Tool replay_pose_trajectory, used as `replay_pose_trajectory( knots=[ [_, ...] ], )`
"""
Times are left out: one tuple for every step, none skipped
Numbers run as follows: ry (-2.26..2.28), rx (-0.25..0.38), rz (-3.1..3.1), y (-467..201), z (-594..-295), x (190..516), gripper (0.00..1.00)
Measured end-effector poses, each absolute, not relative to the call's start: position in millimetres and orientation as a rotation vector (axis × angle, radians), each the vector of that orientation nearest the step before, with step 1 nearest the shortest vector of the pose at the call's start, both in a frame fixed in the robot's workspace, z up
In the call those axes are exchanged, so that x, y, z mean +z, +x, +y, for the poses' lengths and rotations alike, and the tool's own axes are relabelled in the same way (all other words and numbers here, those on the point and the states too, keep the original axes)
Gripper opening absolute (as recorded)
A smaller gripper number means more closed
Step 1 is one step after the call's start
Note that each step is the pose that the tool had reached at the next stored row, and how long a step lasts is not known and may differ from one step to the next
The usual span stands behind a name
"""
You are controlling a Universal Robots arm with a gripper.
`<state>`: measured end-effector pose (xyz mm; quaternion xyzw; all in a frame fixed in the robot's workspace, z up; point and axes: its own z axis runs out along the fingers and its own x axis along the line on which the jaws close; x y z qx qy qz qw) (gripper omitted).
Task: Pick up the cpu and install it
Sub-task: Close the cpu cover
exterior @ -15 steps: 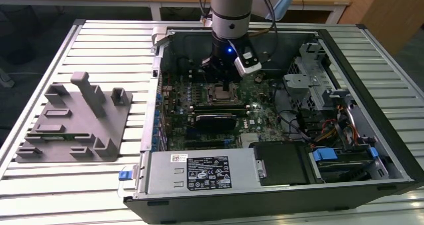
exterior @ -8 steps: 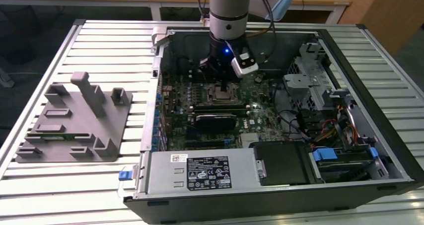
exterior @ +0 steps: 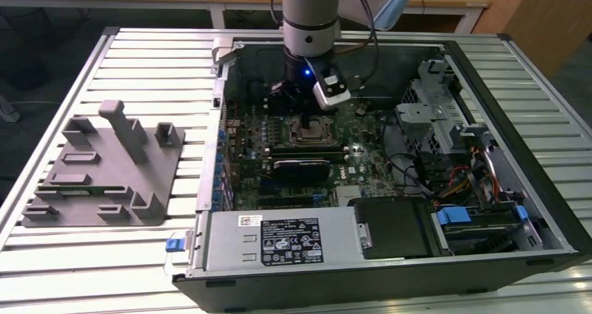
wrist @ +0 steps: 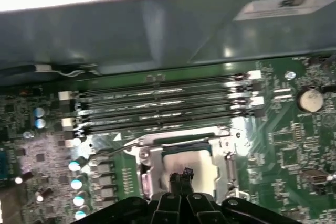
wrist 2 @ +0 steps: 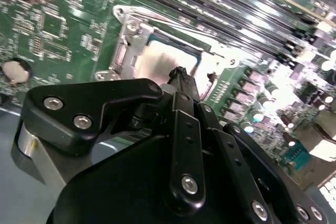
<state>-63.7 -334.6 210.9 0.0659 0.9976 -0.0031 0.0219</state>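
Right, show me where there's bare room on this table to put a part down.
Bare slats lie on the table between the grey fixture and the near edge, and beyond the computer case on the exterior view's right. Inside the case it is crowded: motherboard, cables, and the gripper over the cpu.

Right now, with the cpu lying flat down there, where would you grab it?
Probably by two opposite edges, coming straight down from above. The cpu lies flat inside a metal frame that crowds its sides. Its smooth top offers nothing to pinch, and only the upward side looks open.
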Motion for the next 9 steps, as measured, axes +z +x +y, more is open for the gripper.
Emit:
replay_pose_trajectory(
  knots=[
    [0.206,-0.01,3.091,-66.1,-334.6,210.5,0.11],
    [0.208,-0.01,3.091,-68.7,-334.6,210.2,0.11],
    [0.21,-0.01,3.091,-70.9,-334.6,209.9,0.11],
    [0.211,-0.01,3.09,-72.6,-334.6,209.5,0.11],
    [0.211,-0.009,3.09,-73.7,-334.6,208.9,0.11],
    [0.211,-0.008,3.091,-74.2,-334.6,208.4,0.11],
    [0.21,-0.006,3.091,-74.2,-334.7,207.9,0.11],
    [0.207,-0.004,3.091,-74.3,-334.9,207.5,0.11],
    [0.201,-0.004,3.091,-74.3,-335.0,207.2,0.11]
  ],
)
